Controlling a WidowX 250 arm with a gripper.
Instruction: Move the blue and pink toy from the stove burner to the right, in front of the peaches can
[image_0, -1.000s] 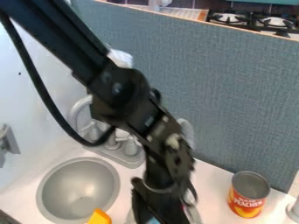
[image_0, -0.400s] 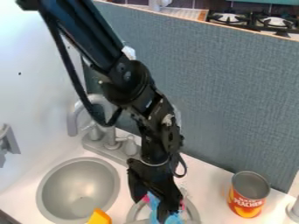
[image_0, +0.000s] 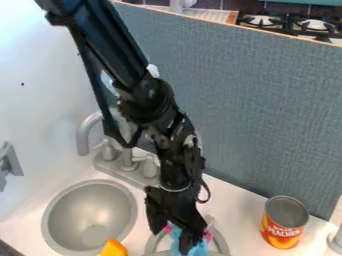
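Behind the work surface, the scene is closed off by a tall blue-grey panel (image_0: 260, 110), over whose edge a stove (image_0: 294, 24) can be seen. At the left, a pale wall (image_0: 40, 65) is set beside the white countertop (image_0: 247, 215). The view is crossed from the top edge by the black arm (image_0: 150, 97), by which part of the grey faucet (image_0: 123, 162) is covered. A round grey basin (image_0: 90, 215) is sunk into the counter at the lower left, just in front of the faucet.

At the bottom of the view, right of the basin, the black gripper (image_0: 171, 241) is held pointing down over a round, grey-rimmed vessel (image_0: 222, 244). A soft-looking light-blue thing (image_0: 179, 243) with bright pink parts is seen at the gripper, within the outline of the vessel; whether it is clamped or merely lies there cannot be told.

Well to the right, near the foot of the panel, an upright can (image_0: 283, 222) with a red, orange and yellow label is placed. Beyond it, a pale grey object (image_0: 336, 241) is cut off by the right edge. Near the basin's lower right rim, an orange-yellow object (image_0: 113, 248) is partly cropped by the bottom edge.
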